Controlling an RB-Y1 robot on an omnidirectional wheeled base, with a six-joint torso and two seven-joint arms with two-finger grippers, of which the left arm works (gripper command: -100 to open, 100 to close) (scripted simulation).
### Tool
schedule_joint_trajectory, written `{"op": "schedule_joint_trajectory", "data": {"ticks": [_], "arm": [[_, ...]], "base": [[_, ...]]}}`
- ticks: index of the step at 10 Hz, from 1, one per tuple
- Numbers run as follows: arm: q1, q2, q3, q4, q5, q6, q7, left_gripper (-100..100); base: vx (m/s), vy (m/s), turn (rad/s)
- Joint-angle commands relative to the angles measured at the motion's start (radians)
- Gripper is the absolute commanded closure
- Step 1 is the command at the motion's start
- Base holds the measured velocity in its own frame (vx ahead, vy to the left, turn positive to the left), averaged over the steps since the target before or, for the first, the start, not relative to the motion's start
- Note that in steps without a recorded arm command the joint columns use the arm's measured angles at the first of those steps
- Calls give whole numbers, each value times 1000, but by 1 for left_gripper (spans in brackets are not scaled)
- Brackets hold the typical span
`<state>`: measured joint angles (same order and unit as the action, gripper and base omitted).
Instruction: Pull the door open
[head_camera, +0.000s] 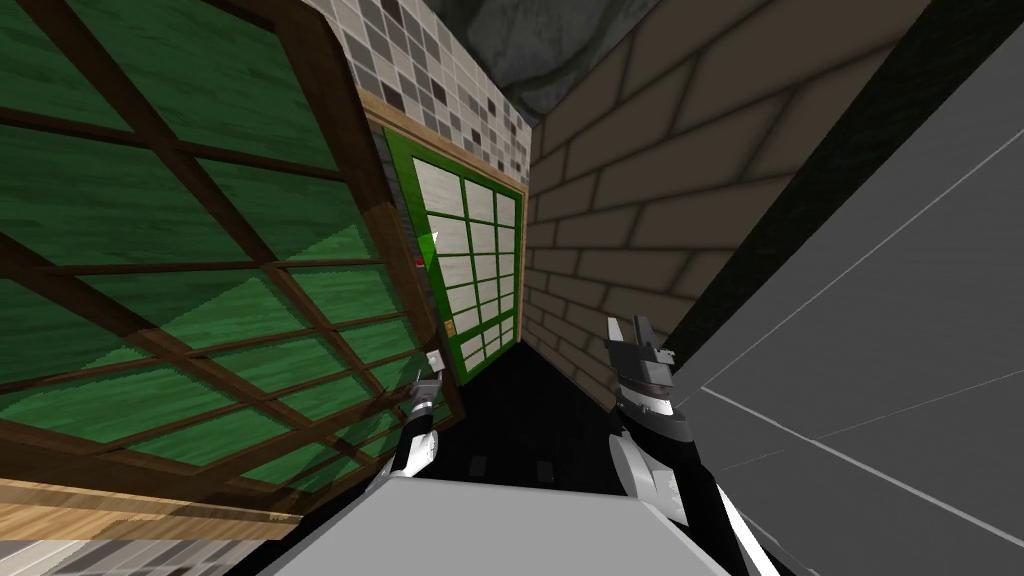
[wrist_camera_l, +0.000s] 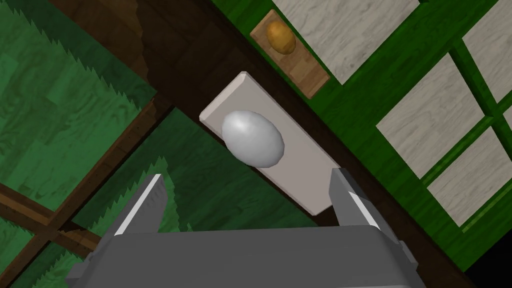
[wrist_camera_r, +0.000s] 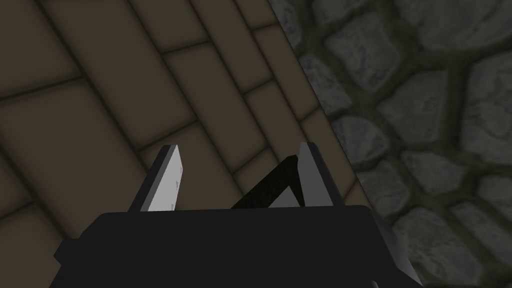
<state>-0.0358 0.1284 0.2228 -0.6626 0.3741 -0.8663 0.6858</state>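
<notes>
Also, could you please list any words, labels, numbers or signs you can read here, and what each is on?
None can be read. The grey knob and its plate on the near door are blank, as are the far door and its brown knob. A red spot beside the far door is too small to make out.

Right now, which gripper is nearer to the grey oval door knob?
Left. The left gripper is open just short of the grey oval knob, not touching it; the right gripper is raised by the brick wall, well away.
</notes>
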Motion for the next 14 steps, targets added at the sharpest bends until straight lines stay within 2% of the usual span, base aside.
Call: {"op": "schedule_joint_trajectory", "data": {"ticks": [1, 3, 4, 6, 7, 8, 9, 11, 12, 14], "arm": [[-4, -2, -3, 3, 10, -2, 29, -100], [-10, -9, -17, 0, 48, -3, 95, -100], [-10, -9, -17, 0, 48, -3, 112, -100], [-17, -16, -30, -2, 86, -3, 176, -100], [-17, -16, -30, -2, 86, -3, 194, -100], [-20, -20, -36, -3, 104, -4, 230, -100], [-20, -20, -36, -3, 104, -4, 235, -100], [-27, -26, -48, -5, 138, -4, 301, -100], [-27, -26, -48, -5, 138, -4, 316, -100], [-32, -32, -59, -7, 168, -5, 379, -100]], "base": [[-44, 4, -31], [-68, 8, -71], [-60, 15, -25], [-69, 18, -65], [-71, 8, -28], [-58, 4, -43], [-40, 3, -21], [-61, 6, -56], [-60, 7, -31], [-62, 13, -52]]}}
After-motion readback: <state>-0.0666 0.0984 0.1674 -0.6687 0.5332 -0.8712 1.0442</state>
